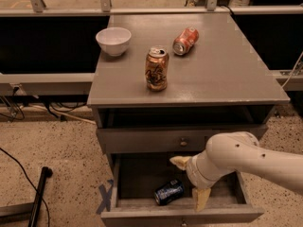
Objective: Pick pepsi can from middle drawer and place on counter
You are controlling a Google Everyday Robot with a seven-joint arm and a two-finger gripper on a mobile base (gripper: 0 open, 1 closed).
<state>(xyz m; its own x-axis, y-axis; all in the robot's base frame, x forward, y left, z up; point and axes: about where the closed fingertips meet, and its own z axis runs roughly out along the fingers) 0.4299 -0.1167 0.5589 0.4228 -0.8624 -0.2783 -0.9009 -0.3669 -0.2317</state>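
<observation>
Near the front edge of the middle drawer (135,178), the gripper (187,183) gapes wide and empty beside the pepsi can (169,191), which lies on its side. A glancing finger could roll it away.

The one camera sits high in front of the counter (213,65), fairly near, facing forward and steeply down. The counter fills 12 o'clock, the open middle drawer (137,181) lies at 6, and the gripper (190,182), fingers spread, hangs over it at 5 o'clock.

Wht arm (246,157), tan end effector (191,181) over drawer (140,179).
</observation>
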